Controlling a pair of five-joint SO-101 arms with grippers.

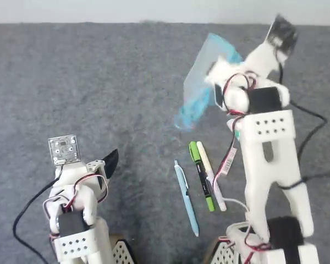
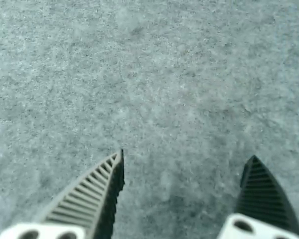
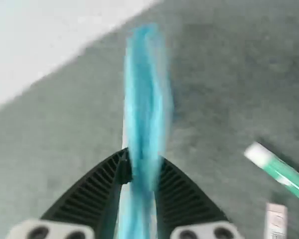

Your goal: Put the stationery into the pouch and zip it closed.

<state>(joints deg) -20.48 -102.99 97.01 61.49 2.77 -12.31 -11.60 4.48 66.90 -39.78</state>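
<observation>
The pouch (image 1: pixel 206 82) is clear plastic with a blue zip edge. It hangs off the grey mat, tilted, with my right gripper (image 1: pixel 220 74) shut on it at the far right. In the right wrist view the blue edge of the pouch (image 3: pixel 145 119) runs up between the two black fingers (image 3: pixel 102 191). Three pens lie side by side on the mat near the right arm: a light blue pen (image 1: pixel 186 198), a green marker (image 1: pixel 201 175) and a white pen (image 1: pixel 210 175). My left gripper (image 2: pixel 184 172) is open over bare mat at the near left.
Grey felt mat (image 1: pixel 99 82) covers the table, with a pale wall strip along the far edge. A black cable (image 1: pixel 313 132) loops beside the right arm. The end of the green marker (image 3: pixel 279 172) lies close under the pouch.
</observation>
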